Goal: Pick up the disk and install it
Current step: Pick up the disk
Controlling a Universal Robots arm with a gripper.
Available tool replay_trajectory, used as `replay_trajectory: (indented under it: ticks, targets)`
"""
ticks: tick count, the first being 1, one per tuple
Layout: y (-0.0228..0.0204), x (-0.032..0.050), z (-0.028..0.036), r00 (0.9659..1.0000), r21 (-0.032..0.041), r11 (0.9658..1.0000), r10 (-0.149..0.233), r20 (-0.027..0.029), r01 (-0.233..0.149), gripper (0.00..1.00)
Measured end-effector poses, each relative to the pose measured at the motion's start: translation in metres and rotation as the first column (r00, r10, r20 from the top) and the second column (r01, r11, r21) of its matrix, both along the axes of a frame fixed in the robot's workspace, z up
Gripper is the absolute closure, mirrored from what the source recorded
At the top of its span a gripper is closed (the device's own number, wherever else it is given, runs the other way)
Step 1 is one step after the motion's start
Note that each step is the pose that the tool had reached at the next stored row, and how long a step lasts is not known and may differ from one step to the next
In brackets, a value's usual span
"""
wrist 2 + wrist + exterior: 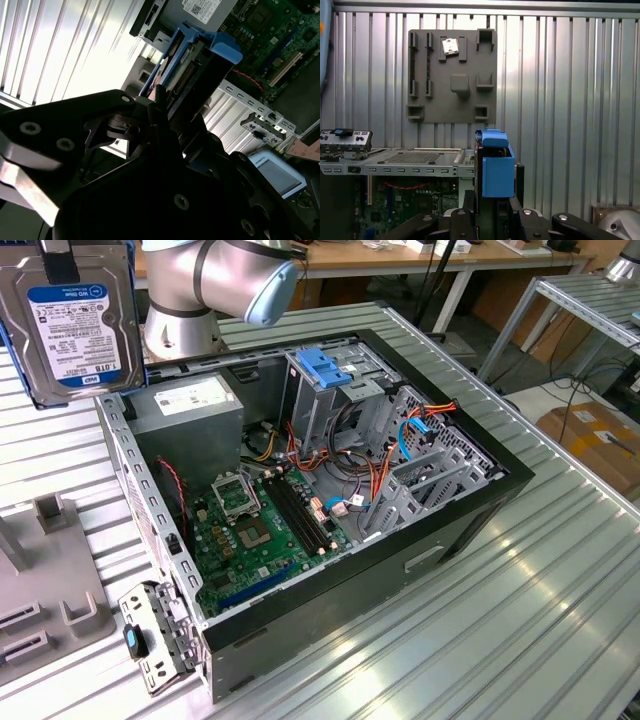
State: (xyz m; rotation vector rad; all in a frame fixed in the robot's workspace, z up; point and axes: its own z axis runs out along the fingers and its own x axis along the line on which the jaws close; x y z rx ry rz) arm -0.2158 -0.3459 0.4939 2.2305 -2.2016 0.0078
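the tool pinches the disk, held in the air just outside the open case: pickup done, the disk not yet installed inside.

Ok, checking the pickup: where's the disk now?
The disk is held upright at the exterior view's upper left, beside the arm, outside the computer case; the first wrist view shows the gripper clamping it.

Exterior view: we look down obliquely into the open computer case, fairly near; the disk hangs close to the lens at the exterior view's upper left. Both wrist views sit just behind the gripper, sighting along the disk; all three share the case and motherboard.
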Motion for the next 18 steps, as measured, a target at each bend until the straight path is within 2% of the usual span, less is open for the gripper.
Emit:
replay_trajectory:
  ticks: [11,14,18]
  targets:
    - [0.0,0.0113,0.0,1.0,0.0,1.0,0.0,0.0,0.0,0.65]
    - [0.0,0.0178,0.0,1.0,0.0,1.0,0.0,0.0,0.0,0.65]
    - [0.0,0.0224,0.0,1.0,-0.0001,1.0,0.0,0.0,0.0,0.65]
